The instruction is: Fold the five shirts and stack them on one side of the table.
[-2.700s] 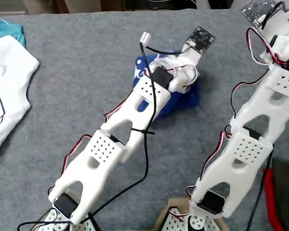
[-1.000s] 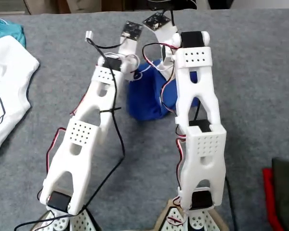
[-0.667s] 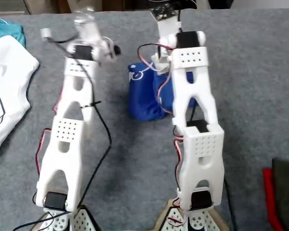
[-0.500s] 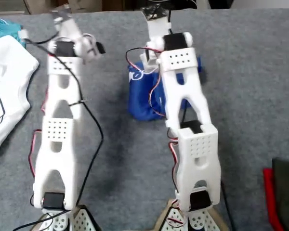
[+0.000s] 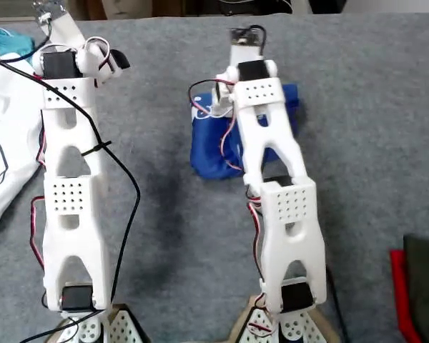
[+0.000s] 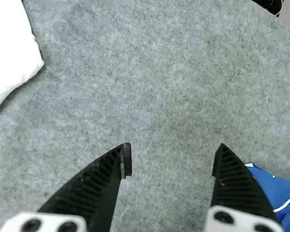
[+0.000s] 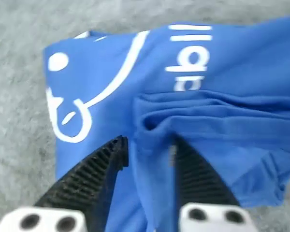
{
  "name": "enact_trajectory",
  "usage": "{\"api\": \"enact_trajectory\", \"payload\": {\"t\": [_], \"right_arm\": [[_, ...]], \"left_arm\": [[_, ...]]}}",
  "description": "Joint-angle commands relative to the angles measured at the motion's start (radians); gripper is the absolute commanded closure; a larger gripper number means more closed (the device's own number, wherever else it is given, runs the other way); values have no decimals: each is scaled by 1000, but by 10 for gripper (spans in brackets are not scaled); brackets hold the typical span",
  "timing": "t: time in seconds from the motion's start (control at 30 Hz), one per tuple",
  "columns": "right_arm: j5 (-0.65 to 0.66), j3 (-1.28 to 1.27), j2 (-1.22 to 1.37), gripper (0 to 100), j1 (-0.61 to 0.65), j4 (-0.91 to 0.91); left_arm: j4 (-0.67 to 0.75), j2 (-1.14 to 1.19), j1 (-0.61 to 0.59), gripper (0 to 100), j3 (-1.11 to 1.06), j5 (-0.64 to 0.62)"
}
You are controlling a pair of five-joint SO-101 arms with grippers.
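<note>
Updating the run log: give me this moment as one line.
left gripper open above grey mat | right gripper on blue shirt | white shirt flat, untouched

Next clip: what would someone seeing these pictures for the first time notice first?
The bunched blue shirt in the middle of the grey table stands out most, with the right gripper down on it, its fingers either side of a raised fold. Next comes the white shirt at the table's left edge. The left gripper hangs open over bare table between the two shirts.
</note>
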State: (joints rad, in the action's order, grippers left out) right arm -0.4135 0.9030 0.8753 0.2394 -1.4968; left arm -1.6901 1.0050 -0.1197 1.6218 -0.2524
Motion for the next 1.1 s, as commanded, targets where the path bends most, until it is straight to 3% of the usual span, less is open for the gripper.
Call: {"api": "enact_trajectory", "payload": {"t": [0.0, 0.2, 0.37, 0.8, 1.07], "right_arm": [[-21, 4, -4, 916, -42, 14], [-28, 2, -5, 919, -71, 6], [-23, -2, -8, 993, -91, 0], [-20, 185, -13, 993, -231, -282], [152, 59, -19, 993, -305, -288]], "left_arm": [[-3, -71, 32, 722, 43, -9], [-3, -68, 57, 724, 41, -9], [-5, -70, 58, 725, 41, -11], [-32, -71, 55, 725, 41, -11], [-32, -74, 58, 725, 44, -11]]}}
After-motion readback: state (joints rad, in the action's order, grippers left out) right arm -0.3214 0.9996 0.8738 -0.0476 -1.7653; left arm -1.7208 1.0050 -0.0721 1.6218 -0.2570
